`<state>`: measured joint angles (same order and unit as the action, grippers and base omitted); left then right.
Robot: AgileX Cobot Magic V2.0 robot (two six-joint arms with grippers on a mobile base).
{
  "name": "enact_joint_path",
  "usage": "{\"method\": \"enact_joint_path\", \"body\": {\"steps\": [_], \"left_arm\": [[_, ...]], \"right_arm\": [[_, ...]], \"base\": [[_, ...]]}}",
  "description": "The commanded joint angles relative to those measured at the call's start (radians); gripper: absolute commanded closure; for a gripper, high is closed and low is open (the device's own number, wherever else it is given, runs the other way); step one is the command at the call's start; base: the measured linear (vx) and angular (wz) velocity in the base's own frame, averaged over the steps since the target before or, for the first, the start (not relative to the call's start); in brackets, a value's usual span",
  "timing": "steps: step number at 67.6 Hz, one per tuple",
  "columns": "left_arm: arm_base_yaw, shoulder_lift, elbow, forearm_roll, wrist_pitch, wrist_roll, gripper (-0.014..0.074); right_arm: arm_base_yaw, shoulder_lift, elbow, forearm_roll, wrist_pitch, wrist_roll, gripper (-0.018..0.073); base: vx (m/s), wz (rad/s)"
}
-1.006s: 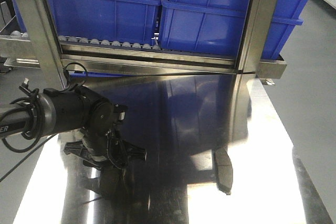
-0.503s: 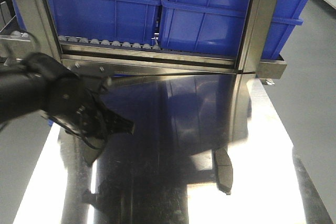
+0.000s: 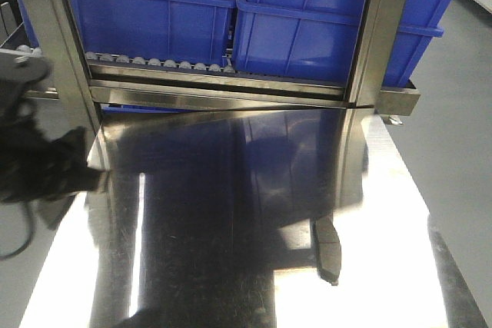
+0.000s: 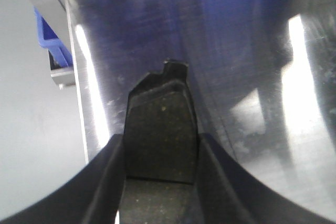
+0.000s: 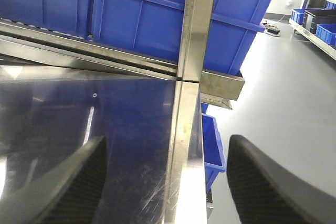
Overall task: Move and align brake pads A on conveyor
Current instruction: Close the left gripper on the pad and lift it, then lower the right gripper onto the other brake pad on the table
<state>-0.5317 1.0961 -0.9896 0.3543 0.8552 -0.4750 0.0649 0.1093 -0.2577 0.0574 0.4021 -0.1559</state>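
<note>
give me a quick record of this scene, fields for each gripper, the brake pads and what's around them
left gripper: shut on a brake pad, over the steel table
right gripper: open, nothing between the fingers
second brake pad: lying loose on the table
behind the table: blue bins on a roller rack
conveyor: not in view
</note>
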Motion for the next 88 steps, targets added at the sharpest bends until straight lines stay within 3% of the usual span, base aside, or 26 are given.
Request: {"method": "enact_joint_path", "body": {"steps": [1,23,44,57,88], "left_arm": [[0.003,-0.146,0.064,0.043,-0.098,-0.016,0.0603],[0.003,-0.555,0.335,0.031,-0.263,-0.014,0.0603],[0.003,-0.806,0.504,0.018,-0.273,-0.004,0.0603],[0.003,-0.846,0.51,0.053,-0.265,-0.004,0.0602],[0.003,-0.846,0.51,0.053,-0.26,-0.004,0.0603]], "right_arm": [[-0.004,0.011,-0.027,-0.007,-0.07,-0.004,0.0092],[-0.004,0.011,-0.027,-0.007,-0.07,-0.004,0.0092],[-0.004,0.011,-0.027,-0.007,-0.07,-0.004,0.0092],[-0.004,0.011,-0.027,-0.007,-0.07,-0.004,0.0092],[-0.004,0.011,-0.027,-0.007,-0.07,-0.004,0.0092]], "base": [[0.0,0.0],[0.0,0.0],[0.0,0.0],[0.0,0.0],[0.0,0.0]]}}
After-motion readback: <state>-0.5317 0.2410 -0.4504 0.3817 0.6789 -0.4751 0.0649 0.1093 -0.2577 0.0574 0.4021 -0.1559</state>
